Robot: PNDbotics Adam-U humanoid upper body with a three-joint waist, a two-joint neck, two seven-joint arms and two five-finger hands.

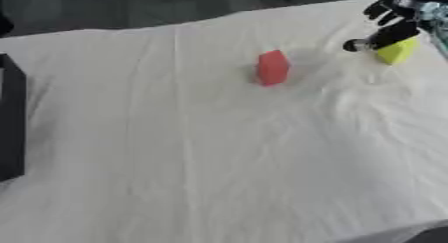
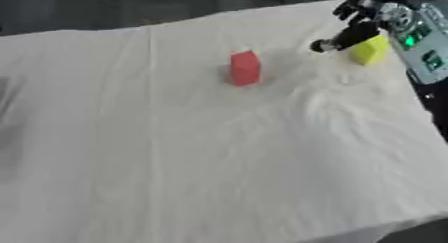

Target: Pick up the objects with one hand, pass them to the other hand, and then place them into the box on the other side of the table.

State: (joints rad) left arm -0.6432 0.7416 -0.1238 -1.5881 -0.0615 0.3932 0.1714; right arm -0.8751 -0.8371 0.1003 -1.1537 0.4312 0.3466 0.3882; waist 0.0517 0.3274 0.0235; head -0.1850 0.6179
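While right hand (image 2: 359, 24) sits at yellow block (image 2: 370, 50), fingers spread, hold unclear: block could slip, tumble off cloth (image 1: 219, 162) edge. Left hand unseen.

No legible text, labels, brand marks or numbers anywhere, green lit patches on the grey forearm panel (image 2: 422, 42) too blurred to read, red block (image 1: 273, 67) and yellow block (image 1: 396, 51) unmarked

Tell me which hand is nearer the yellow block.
Right. The right hand is at the yellow block, fingers over its top at the table's far right. The left hand shows in neither view.
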